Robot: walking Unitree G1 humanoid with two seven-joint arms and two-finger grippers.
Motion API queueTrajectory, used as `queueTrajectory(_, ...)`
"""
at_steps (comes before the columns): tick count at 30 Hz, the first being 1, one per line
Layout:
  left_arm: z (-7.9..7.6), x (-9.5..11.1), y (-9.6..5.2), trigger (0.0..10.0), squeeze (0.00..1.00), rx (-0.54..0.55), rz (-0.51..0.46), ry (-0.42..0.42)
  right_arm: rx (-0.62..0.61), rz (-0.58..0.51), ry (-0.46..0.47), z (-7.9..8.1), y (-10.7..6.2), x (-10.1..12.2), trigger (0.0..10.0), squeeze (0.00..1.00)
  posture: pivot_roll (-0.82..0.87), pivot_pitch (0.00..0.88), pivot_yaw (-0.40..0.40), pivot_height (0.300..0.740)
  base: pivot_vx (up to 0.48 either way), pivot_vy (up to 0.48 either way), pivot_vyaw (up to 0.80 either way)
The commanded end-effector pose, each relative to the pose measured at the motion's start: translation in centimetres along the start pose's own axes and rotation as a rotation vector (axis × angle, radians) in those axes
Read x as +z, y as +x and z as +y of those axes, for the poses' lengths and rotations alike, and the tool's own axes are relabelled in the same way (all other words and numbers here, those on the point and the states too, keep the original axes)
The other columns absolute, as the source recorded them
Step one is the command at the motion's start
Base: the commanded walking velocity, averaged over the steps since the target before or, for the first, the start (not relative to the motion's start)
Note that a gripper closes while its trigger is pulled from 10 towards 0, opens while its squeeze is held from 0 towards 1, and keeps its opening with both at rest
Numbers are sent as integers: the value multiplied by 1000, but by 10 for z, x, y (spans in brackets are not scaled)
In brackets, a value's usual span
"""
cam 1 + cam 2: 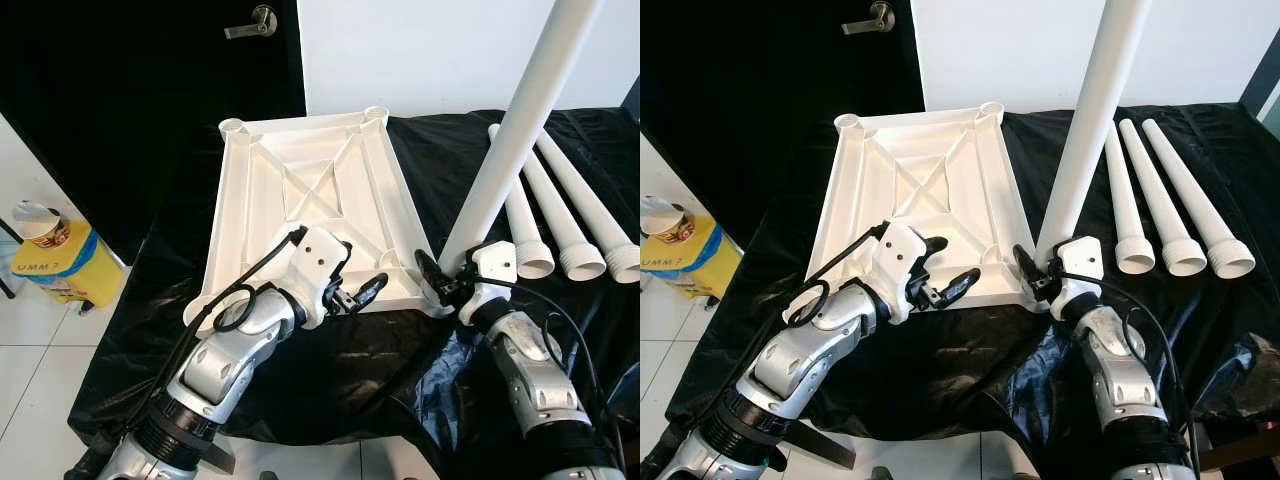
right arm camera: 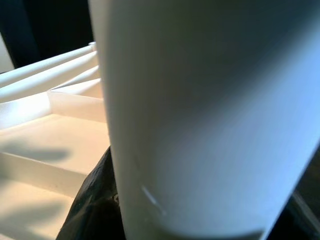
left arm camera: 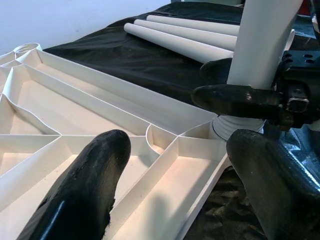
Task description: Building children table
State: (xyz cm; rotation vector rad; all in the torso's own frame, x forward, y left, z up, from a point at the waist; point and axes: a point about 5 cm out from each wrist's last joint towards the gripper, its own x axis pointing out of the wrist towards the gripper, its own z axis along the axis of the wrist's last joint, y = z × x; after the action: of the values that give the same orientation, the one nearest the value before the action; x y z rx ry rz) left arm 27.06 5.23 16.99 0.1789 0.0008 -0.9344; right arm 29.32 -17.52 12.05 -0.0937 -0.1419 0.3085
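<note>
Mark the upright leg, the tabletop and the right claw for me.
upright leg [image 1: 505, 150], left eye view, mid shaft.
tabletop [image 1: 245, 200], left eye view, ribbed underside.
right claw [image 1: 440, 280], left eye view, between the fingertips, gripping the leg's base.

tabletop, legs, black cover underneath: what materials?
Tabletop: looks like moulded white plastic, semi-gloss, ribbed underside. Standing leg and three loose legs: same smooth white plastic, hollow ends. Black cover: thin glossy plastic sheet, creased.

White ribbed tabletop [image 1: 310, 200] and white legs [image 1: 560, 220] on a glossy black sheet [image 1: 400, 350]. At nine o'clock, a yellow bin [image 1: 60, 265]; arms silver, fingers [image 3: 85, 195] black.
</note>
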Motion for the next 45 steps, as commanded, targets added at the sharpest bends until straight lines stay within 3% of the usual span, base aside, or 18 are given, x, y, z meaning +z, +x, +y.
queueTrajectory(1, -8, -3, 0, 10000, 0, -113, 26, 3, -40, 99, 22, 3, -9, -20, 10000, 0, -47, 46, 43, 740, 0, 0, 0)
queueTrajectory(12, -9, -5, 0, 10000, 0, -115, 34, 2, -269, 142, 50, 9, -18, -27, 10000, 0, -46, 45, 38, 740, 0, 0, 0)
queueTrajectory(18, -8, -4, 0, 10000, 0, -112, 33, 2, -433, 151, 73, 22, -20, -28, 10000, 0, -46, 46, 39, 740, 0, 0, 0)
queueTrajectory(23, -8, -4, 0, 10000, 0, -113, 33, 4, -433, 151, 89, 31, -19, -26, 10000, 0, -51, 49, 43, 740, 0, 0, 0)
queueTrajectory(45, -6, -3, 1, 10000, 0, -102, 32, 3, -451, 151, 80, 32, -17, -21, 10000, 0, -49, 55, 34, 740, 0, 0, 0)
